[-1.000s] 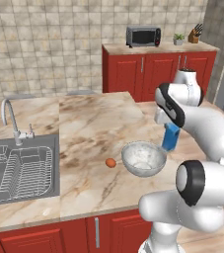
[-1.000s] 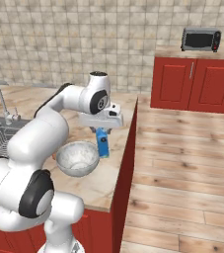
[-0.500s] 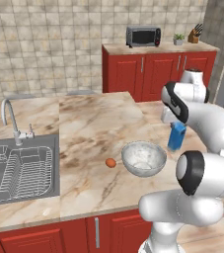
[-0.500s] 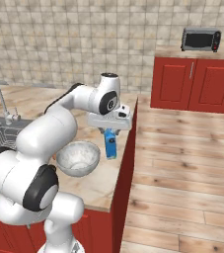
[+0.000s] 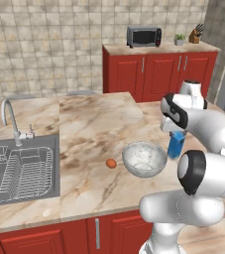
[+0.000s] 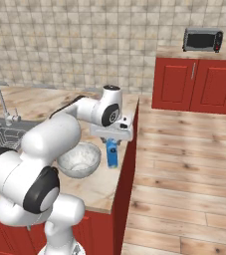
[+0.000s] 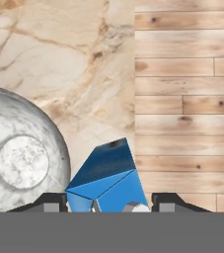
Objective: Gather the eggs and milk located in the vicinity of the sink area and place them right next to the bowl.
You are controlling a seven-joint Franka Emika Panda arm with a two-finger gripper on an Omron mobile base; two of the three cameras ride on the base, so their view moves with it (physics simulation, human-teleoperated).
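One risk: the claw is gripping the milk at centre frame, just right of the bowl and near the surface's edge. Releasing it tilted could be tipping it floorward. Egg is waiting left of the bowl.

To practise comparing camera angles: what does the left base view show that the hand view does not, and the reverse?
Left base view: the egg on the counter left of the bowl, and the sink with its faucet. Hand view: the wooden floor past the counter edge, seen from above, and the end effector around the carton. Shared: the bowl and the blue milk carton beside it.
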